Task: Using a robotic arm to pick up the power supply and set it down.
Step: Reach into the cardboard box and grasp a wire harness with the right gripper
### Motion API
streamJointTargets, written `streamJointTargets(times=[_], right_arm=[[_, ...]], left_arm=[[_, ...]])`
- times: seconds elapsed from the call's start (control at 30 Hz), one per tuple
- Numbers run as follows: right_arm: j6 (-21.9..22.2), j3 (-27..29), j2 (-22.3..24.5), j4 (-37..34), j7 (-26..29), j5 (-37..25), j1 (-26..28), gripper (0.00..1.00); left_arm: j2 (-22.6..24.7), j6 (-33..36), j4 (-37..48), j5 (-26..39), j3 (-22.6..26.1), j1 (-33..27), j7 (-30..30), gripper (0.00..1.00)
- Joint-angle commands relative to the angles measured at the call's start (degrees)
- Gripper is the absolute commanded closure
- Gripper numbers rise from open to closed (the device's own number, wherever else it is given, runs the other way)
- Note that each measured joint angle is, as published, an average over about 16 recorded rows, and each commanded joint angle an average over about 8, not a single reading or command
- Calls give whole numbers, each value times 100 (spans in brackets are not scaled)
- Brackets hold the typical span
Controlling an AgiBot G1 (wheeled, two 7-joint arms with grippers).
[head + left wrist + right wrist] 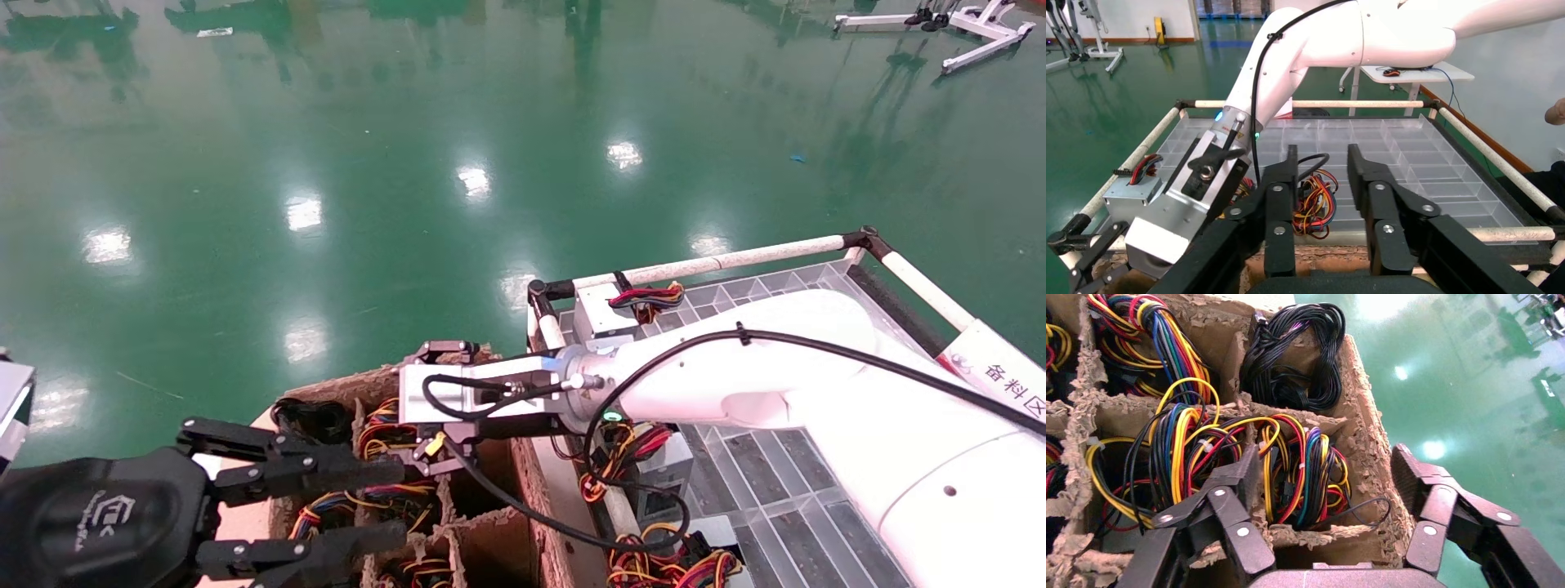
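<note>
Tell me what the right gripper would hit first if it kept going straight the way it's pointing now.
Most likely the wire bundle in the cardboard box compartment ahead of the open right gripper. One finger already overlaps the divider edge, so cardboard could touch first; depth is unclear.

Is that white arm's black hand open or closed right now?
Open. The right hand hangs over the cardboard box, its fingers spread wide, holding nothing.

Power supply (1188, 458), wire bundle uppermost, in cardboard compartment (1364, 447) beneath white robotic arm (735, 367).
</note>
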Motion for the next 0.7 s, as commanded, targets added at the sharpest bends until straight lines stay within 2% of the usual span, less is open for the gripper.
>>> streamJointTargets(times=[0.03, 0.4, 0.7], right_arm=[[110, -189, 2, 43, 49, 88, 12, 100], [514, -918, 12, 62, 257, 564, 113, 100], [508, -1286, 25, -235, 636, 1013, 160, 100]], left_arm=[[0, 0, 0, 0, 0, 0, 0, 0], [0, 0, 0, -1, 1, 0, 0, 0], [-1, -1, 0, -1, 2, 0, 1, 0]])
